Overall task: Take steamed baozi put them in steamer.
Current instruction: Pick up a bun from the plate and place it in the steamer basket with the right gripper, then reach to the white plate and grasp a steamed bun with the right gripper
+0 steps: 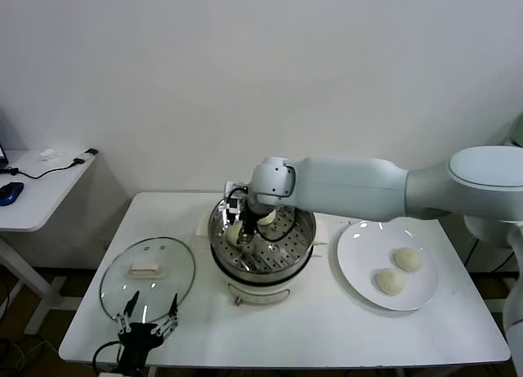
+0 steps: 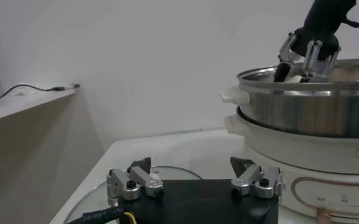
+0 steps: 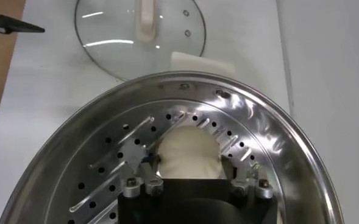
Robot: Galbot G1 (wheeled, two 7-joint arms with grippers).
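The steel steamer (image 1: pixel 304 230) stands on its white cooker base at the table's middle. My right gripper (image 1: pixel 243 228) reaches down into it, open. Its fingers stand either side of a cream baozi (image 3: pixel 188 152) that rests on the perforated floor (image 3: pixel 106 158), between the tips of the right gripper (image 3: pixel 190 163). A second baozi (image 1: pixel 267 217) lies behind it in the basket. Two more baozi (image 1: pixel 408 259) (image 1: pixel 390 281) sit on the white plate (image 1: pixel 358 250) at the right. My left gripper (image 1: pixel 147 318) hangs open and empty over the front left edge, also seen as the left gripper (image 2: pixel 191 167).
The glass lid (image 1: pixel 167 267) with its cream handle lies flat left of the cooker. A white side table (image 1: pixel 37 193) with cables stands at the far left. The wall runs close behind the table.
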